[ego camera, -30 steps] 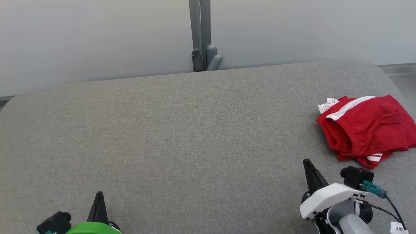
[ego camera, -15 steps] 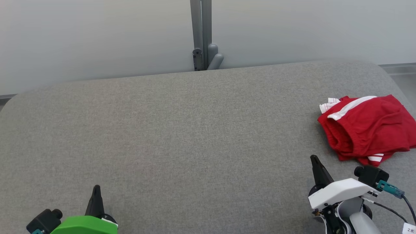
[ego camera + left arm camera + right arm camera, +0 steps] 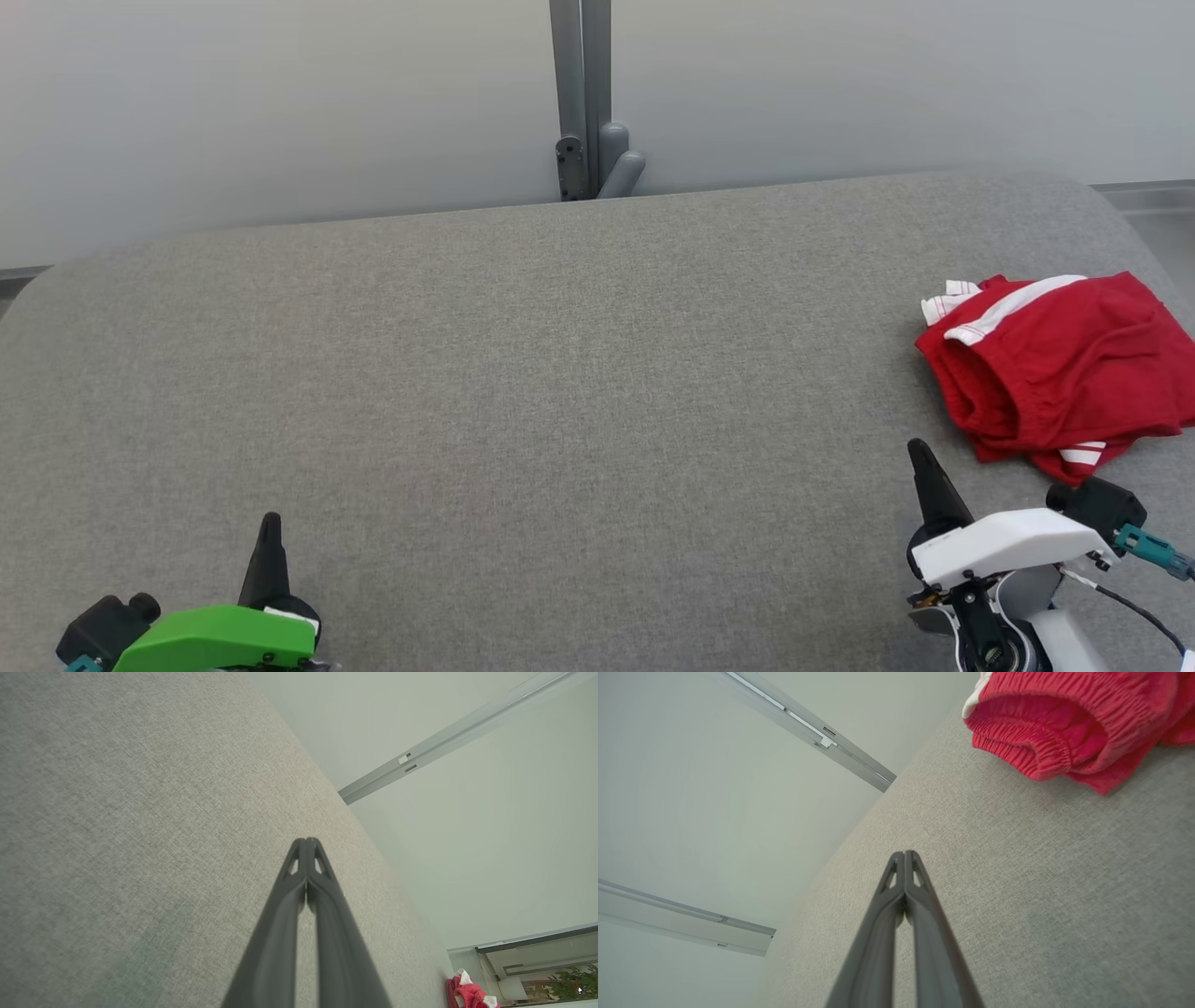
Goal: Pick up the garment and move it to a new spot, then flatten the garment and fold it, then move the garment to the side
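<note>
Grey padded table (image 3: 523,392) carries the red garment (image 3: 1055,364) bunched at its right edge; left gripper (image 3: 270,523) and right gripper (image 3: 920,453) both clenched, empty. Right one should open before pinching the waistband (image 3: 1031,746)

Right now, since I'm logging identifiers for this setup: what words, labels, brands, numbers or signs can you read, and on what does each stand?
No text can be read in these views.
On the garment: red cloth with white stripes, no print or label showing.
On the left gripper and the right gripper: no lettering shows on the green or white covers.
On the grey padded surface: plain, nothing written.
</note>
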Tool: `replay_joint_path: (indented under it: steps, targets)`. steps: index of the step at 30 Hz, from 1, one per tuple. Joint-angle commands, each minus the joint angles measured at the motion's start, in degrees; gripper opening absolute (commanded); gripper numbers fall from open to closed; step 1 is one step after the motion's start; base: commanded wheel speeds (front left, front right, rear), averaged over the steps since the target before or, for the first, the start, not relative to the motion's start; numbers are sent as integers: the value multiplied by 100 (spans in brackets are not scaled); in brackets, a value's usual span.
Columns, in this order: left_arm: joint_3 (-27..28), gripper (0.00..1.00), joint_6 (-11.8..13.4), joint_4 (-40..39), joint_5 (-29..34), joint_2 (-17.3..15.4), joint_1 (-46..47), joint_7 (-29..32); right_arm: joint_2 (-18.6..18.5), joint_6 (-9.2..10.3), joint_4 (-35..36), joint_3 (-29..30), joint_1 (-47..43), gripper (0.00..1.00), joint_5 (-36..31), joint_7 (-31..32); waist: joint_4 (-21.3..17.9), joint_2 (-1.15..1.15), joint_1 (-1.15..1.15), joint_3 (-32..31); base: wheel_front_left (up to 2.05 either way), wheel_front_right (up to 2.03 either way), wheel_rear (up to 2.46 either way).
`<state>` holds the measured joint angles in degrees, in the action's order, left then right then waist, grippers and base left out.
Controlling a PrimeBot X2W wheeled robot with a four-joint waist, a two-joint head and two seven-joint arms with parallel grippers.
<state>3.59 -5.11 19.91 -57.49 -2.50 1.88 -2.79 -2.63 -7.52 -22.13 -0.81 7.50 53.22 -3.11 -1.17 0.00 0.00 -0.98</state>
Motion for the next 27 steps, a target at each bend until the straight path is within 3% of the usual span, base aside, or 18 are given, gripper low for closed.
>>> replay_joint_path:
  steps: [1,27]
  targets:
    - [37,0,-53,-114,-211,-36,176,49,-23,1,124,53,24,0,239,55,3,0,0,3,0,0,0]
    - [171,0,-144,-356,-1666,-45,289,454,-29,1,452,338,-70,0,1861,453,45,0,0,44,0,0,0]
